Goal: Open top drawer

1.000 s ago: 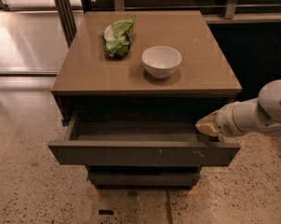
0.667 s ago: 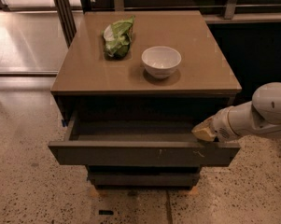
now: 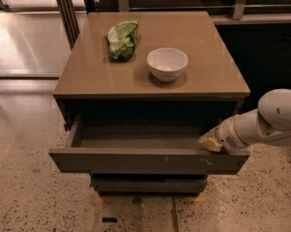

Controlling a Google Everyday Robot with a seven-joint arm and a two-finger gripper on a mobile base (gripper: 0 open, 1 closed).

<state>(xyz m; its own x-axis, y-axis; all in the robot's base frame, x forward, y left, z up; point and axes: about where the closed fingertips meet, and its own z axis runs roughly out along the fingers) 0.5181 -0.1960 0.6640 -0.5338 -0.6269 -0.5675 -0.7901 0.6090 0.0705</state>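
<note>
The top drawer (image 3: pixel 135 161) is pulled out from the cabinet, its wide dark grey-brown front towards me with small pale scratches right of centre. Its shallow interior (image 3: pixel 135 135) shows and looks empty. My gripper (image 3: pixel 210 142) comes in from the right on a white arm. Its yellowish tip rests at the drawer's right end, just behind the front panel's top edge.
On the brown cabinet top (image 3: pixel 87 76) lie a green chip bag (image 3: pixel 122 37) and a white bowl (image 3: pixel 167 64). A narrower drawer front (image 3: pixel 147 183) sits below the open one. Speckled floor surrounds the cabinet; a dark counter stands behind right.
My gripper has shifted slightly left along the drawer's right end. The drawer stands pulled out about as far as before.
</note>
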